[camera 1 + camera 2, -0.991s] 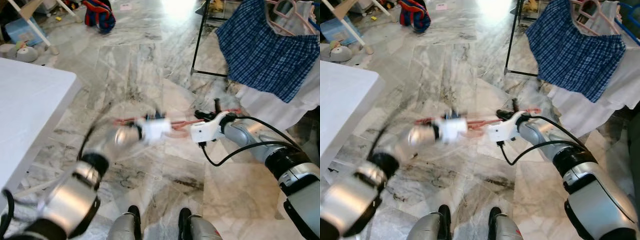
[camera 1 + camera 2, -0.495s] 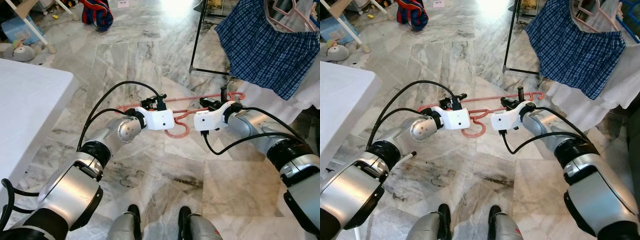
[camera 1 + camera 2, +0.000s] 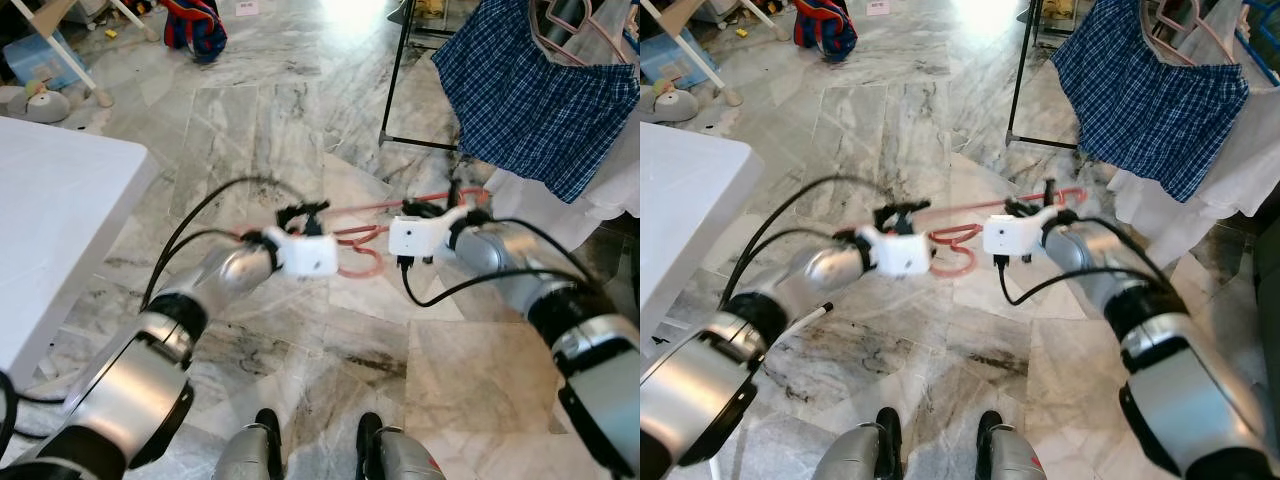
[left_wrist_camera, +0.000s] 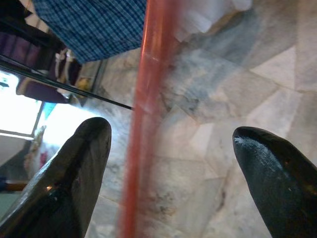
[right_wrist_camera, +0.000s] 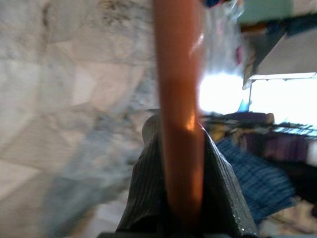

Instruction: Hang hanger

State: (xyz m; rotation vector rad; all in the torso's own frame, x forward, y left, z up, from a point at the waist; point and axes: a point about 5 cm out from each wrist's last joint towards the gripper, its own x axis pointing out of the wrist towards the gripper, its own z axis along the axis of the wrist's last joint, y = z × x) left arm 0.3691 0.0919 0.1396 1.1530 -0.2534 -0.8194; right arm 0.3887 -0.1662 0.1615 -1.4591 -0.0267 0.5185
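Note:
A salmon-pink hanger (image 3: 362, 263) is held level above the marble floor, its hook curling down between my two arms. My right gripper (image 3: 441, 206) is shut on the hanger's bar; in the right wrist view the bar (image 5: 177, 74) sits pinched between the black fingers (image 5: 143, 188). My left gripper (image 3: 300, 213) is at the other half of the bar. In the left wrist view its fingers (image 4: 79, 163) stand wide apart, open, with the blurred bar (image 4: 147, 79) running between them, nearer one finger.
A black drying rack (image 3: 398, 75) at the back right carries blue plaid shorts (image 3: 520, 90), pink hangers (image 3: 575, 35) and white cloth (image 3: 560, 215). A white table (image 3: 60, 200) stands on the left. A red and blue bag (image 3: 197, 25) lies far back.
My left arm swung up from a blur to the hanger's bar and now blurs again. The right gripper kept its hold and rose a little.

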